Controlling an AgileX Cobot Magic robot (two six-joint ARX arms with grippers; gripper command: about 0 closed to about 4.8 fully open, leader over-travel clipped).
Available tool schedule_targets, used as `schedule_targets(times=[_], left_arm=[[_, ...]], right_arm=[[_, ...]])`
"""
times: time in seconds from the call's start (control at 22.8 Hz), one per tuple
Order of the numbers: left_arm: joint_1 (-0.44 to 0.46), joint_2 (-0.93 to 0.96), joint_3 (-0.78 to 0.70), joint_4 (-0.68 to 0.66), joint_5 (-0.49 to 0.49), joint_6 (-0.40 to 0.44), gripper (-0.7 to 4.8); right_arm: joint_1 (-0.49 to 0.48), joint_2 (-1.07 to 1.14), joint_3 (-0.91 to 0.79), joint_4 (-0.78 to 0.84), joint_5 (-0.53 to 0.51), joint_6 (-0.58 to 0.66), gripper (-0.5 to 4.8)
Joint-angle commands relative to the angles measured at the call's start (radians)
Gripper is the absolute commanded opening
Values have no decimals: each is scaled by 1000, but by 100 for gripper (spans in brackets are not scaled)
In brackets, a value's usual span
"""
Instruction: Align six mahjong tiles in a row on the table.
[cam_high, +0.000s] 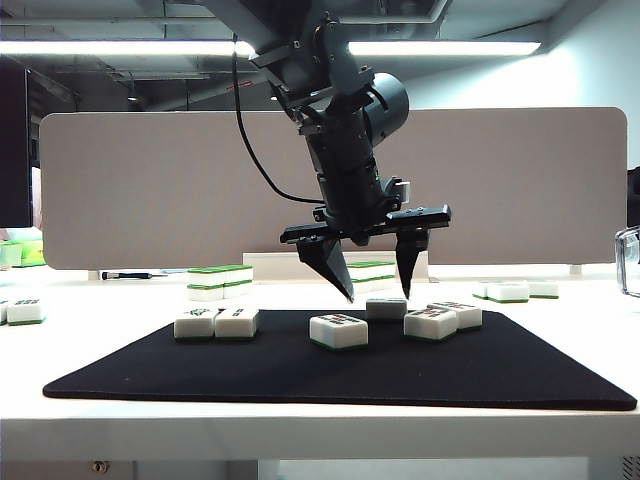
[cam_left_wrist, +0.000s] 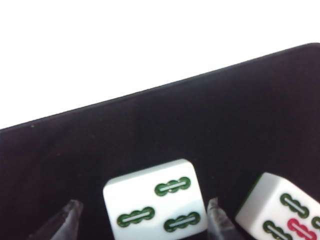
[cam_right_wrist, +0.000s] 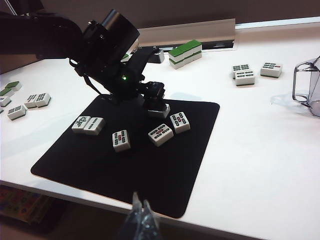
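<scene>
Left hand (cam_high: 378, 297) is seen spread wide, holding nothing, astride one of the six mahjong tiles (cam_high: 386, 308) at frame centre on the bench (cam_high: 300, 410) mat (cam_high: 200, 370). Right hand (cam_right_wrist: 141, 216), bottom edge, appears closed, empty.

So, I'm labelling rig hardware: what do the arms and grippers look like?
The left arm is dark grey to black, with a round wrist housing and a black cable; its left gripper has black tapered fingers. The right gripper shows translucent grey fingers.

Left tool (cam_high: 378, 296) points down, spread; right tool (cam_right_wrist: 141, 212) closed.
</scene>
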Motion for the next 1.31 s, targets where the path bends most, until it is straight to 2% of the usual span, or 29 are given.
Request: schedule_targets(times=[0.04, 0.39, 0.53, 0.66, 0.92, 0.96, 1.27, 1.31], left_arm=[[-4, -1, 3, 29, -7, -14, 332], [-10, 32, 3, 32, -7, -35, 326], [-10, 34, 3, 41, -7, -35, 270], [-10, 34, 3, 48, -7, -35, 238], [-10, 34, 3, 45, -6, -20, 237], [-10, 34, 4, 41, -5, -4, 237], [-3, -24, 4, -98, -8, 293, 236], [-3, -46, 4, -131, -6, 366, 231]], right_arm=[[2, -11, 3, 17, -2, 0, -1], [2, -11, 3, 16, -2, 0, -1], [2, -11, 3, 16, -2, 0, -1], [2, -11, 3, 16, -2, 0, -1], [2, -11, 3, 16, -2, 0, -1], [2, -11, 3, 16, -2, 0, -1], [1, -11, 3, 16, -2, 0, -1], [2, -11, 3, 16, -2, 0, -1]])
